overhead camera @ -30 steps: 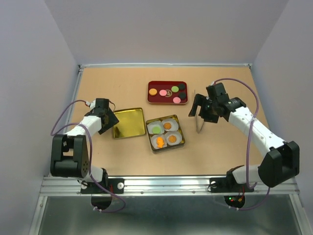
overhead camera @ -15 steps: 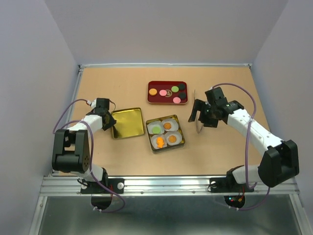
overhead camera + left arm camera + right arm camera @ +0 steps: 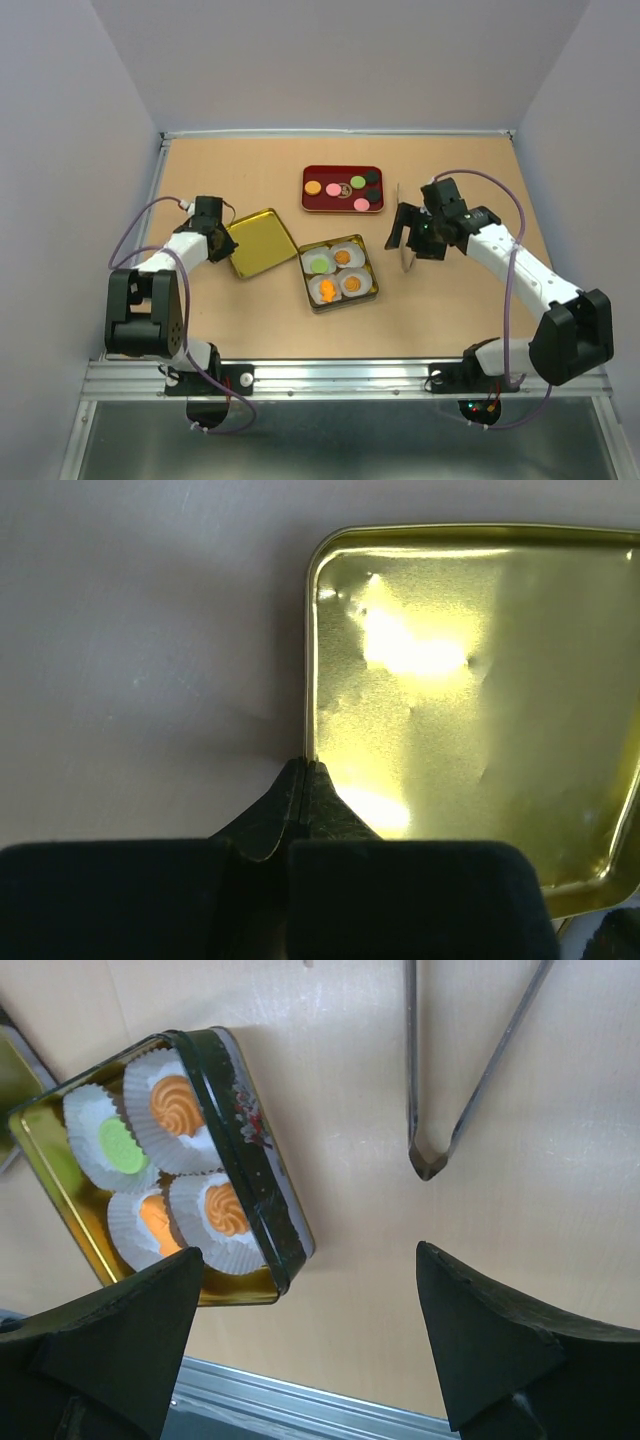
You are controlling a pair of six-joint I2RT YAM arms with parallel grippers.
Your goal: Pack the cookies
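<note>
Several cookies in orange, pink, green and black lie on a dark red tray at the back. An open tin holds more cookies in white paper cups. My left gripper is shut on the rim of the gold lid; in the left wrist view the fingertips pinch the edge of the lid. My right gripper hangs open and empty over the table to the right of the tin, its midpoint near the tin's corner.
Metal tongs lie on the table just right of the tin, under my right gripper; in the right wrist view the tongs lie beyond the fingers. A metal rail runs along the near edge.
My left gripper has closed on the gold lid's left edge, and the lid has turned from its earlier square lie. The right gripper moved slightly down and stays open.
</note>
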